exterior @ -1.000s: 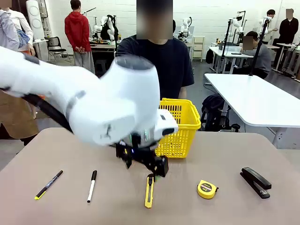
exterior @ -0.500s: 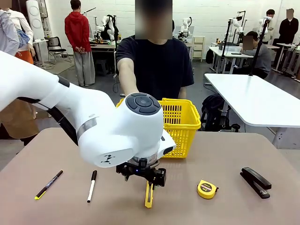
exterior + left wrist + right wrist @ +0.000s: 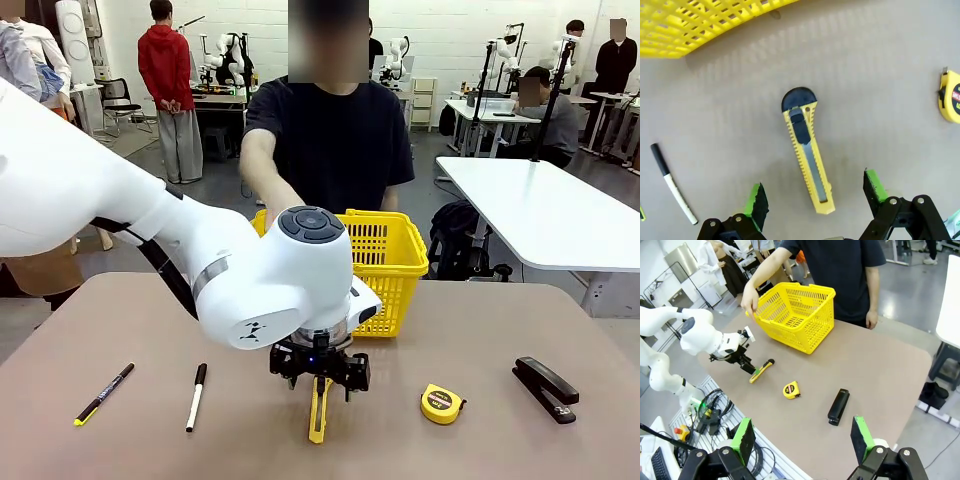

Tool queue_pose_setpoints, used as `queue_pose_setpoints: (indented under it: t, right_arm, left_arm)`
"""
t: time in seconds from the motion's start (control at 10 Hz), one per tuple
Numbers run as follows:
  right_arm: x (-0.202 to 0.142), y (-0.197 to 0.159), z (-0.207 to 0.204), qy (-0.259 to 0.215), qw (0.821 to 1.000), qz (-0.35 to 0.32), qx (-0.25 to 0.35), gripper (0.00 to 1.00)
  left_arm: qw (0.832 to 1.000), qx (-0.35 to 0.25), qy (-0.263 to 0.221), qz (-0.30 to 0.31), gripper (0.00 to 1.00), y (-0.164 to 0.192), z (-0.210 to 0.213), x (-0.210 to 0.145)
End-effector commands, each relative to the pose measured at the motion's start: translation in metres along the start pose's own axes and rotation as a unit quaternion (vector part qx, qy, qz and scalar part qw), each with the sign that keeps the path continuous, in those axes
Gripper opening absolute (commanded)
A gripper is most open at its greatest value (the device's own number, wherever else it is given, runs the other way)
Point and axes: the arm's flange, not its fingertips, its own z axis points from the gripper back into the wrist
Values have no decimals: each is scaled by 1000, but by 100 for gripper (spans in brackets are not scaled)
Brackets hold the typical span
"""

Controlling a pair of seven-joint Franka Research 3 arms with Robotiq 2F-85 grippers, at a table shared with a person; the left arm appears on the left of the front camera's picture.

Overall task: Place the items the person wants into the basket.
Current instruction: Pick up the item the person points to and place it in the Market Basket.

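Observation:
The yellow-and-black utility knife [image 3: 318, 410] lies at the table's front middle. My left gripper [image 3: 320, 390] hangs just above its far end, open, fingers pointing down. In the left wrist view the knife [image 3: 807, 157] lies between the two green pads [image 3: 757, 200], untouched. The white marker [image 3: 196, 397] lies to the left and the black stapler [image 3: 546, 389] at the far right. The yellow basket [image 3: 390, 260] stands behind the knife, with the person's hand [image 3: 747, 302] on its rim. My right gripper [image 3: 802, 436] is open, high above the table's edge, far from the stapler [image 3: 838, 406].
A round yellow tape measure [image 3: 441, 403] sits between the knife and the stapler. A thin black pen with a yellow tip [image 3: 103, 394] lies at the far left. The person [image 3: 330, 130] stands behind the basket. A white table [image 3: 550, 210] stands at the back right.
My left arm has swung round and come down, bringing its gripper a little right and lower over the knife. The person's arm now reaches to the basket's rim.

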Motion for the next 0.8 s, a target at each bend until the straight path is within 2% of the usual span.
queue_pose_setpoints:
  t: [0.0, 0.7]
  right_arm:
    - [2, 0, 0, -10, 1000, 5, 10, 100]
    - [2, 0, 0, -10, 1000, 5, 10, 100]
  left_arm:
    - [1000, -14, 1, 10, 100, -7, -9, 5]
    - [998, -23, 51, 12, 100, 0, -37, 9]
